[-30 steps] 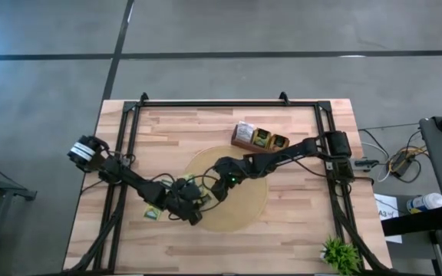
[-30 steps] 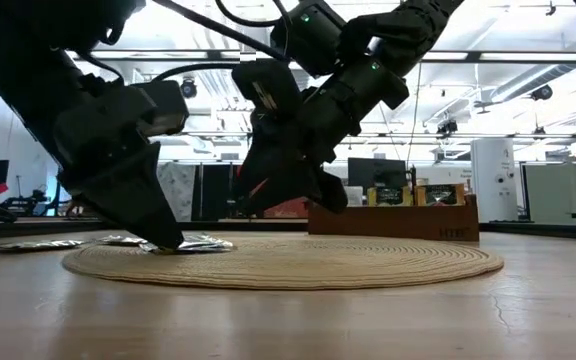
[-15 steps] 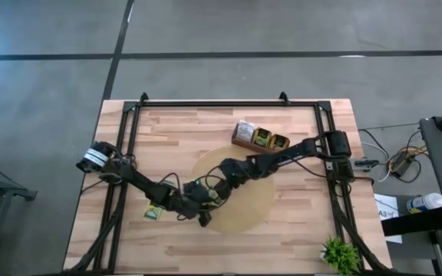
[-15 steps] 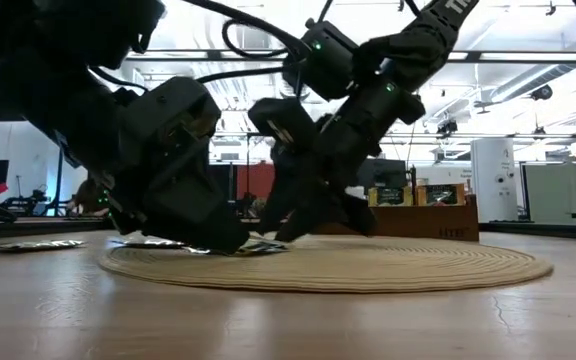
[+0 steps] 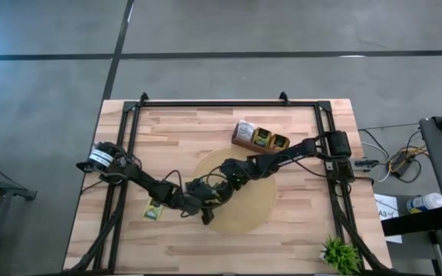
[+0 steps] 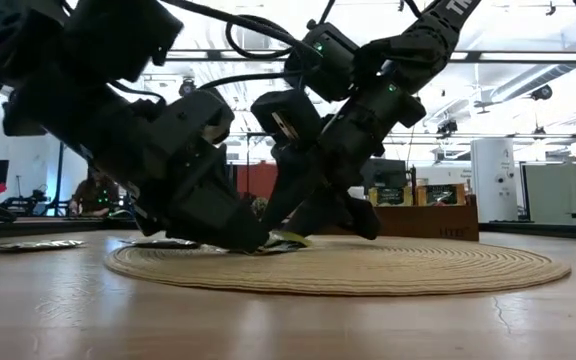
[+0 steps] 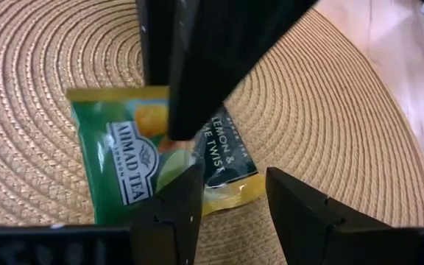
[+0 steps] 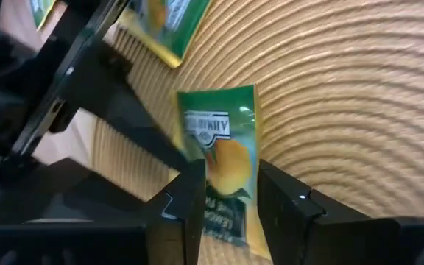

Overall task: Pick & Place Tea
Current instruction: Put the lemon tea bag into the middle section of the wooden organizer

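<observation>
Sachet point(image 7: 146, 165) flat on mat point(image 5: 255, 205), lower centre of high view. Both pincers converge: left pincer point(image 7: 230, 195) open, empty, straddling sachet edge; right pincer point(image 8: 230, 188) part-open, sachet between fingers, grip unclear.

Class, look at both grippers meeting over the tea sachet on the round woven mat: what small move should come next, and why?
Probably the right gripper should close. The green and yellow paper tea sachet lies flat on the tan woven mat, one end between its open fingers, while a finger of the left gripper seems to pin it.
</observation>
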`<move>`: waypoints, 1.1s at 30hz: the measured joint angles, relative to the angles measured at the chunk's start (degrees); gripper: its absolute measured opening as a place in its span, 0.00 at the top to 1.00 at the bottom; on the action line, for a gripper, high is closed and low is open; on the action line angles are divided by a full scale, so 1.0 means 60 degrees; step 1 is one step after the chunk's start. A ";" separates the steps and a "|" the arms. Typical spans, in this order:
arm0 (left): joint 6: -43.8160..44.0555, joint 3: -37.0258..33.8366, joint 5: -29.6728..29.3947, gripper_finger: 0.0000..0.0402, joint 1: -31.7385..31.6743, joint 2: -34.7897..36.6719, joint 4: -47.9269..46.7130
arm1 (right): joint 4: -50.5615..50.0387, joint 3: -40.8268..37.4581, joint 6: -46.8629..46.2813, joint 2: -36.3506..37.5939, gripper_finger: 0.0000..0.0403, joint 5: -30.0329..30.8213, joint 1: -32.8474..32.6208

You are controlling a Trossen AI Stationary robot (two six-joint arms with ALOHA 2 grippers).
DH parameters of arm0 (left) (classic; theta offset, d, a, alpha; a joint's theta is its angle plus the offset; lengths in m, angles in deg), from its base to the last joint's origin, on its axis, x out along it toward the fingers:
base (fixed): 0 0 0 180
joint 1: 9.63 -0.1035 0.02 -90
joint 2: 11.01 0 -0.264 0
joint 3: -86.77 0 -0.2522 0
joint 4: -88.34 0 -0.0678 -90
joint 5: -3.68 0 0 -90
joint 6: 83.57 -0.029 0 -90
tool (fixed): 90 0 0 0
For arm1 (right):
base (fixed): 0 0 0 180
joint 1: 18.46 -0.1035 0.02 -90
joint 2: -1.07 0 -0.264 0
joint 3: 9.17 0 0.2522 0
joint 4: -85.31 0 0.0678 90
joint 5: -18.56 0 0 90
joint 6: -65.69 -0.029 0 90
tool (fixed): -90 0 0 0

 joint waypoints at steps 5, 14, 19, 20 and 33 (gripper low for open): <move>-0.0334 -0.0001 -0.0027 0.62 -0.0148 -0.0021 0.0106 | -0.0075 0.0012 0.0000 0.0000 0.72 -0.0236 0.0004; -0.0546 -0.0023 -0.0096 0.62 -0.0148 0.0185 -0.0050 | -0.0282 0.0003 0.0243 0.0197 0.81 -0.0403 -0.0004; -0.1195 -0.0038 -0.0264 0.62 -0.0148 0.0980 -0.0509 | -0.0446 -0.0001 0.0974 0.0650 0.94 -0.0387 0.0000; -0.1339 -0.0034 -0.0295 0.62 -0.0148 0.1175 -0.0682 | -0.0477 -0.0001 0.1129 0.0747 0.96 -0.0368 0.0000; -0.2199 -0.0024 -0.0967 0.62 -0.0348 0.4956 -0.2562 | -0.4375 0.0062 0.4653 0.1960 0.98 -0.0692 0.0016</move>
